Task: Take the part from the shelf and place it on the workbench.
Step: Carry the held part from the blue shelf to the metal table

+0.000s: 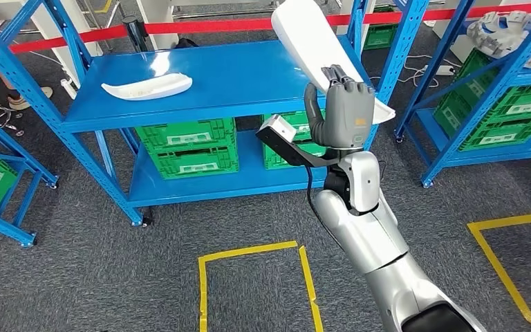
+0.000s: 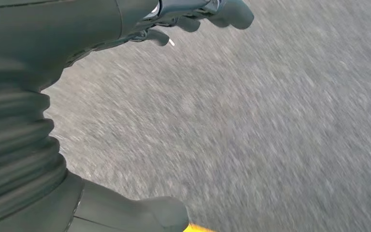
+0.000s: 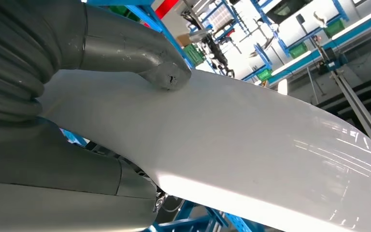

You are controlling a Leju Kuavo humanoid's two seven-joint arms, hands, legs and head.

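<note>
The right hand (image 1: 342, 111) grips a long white part (image 1: 311, 41), raised in front of the blue shelf (image 1: 214, 76), fingers wrapped on its lower end. The right wrist view adds what the head view lacks: the thick grey thumb (image 3: 166, 72) pressing flat on the part's glossy curved face (image 3: 251, 150), with darker fingers underneath. In the head view the part's long axis runs tilted, from the hand up and away to the left, its top end cut off by the frame edge. A second white part (image 1: 148, 86) lies lengthwise on the top shelf board, well apart from the held one. The left hand (image 2: 188, 19) hangs over grey carpet (image 2: 251, 130), fingers apart and holding nothing; that view is blurred. Green crates (image 1: 190, 145) sit on the lower shelf.
</note>
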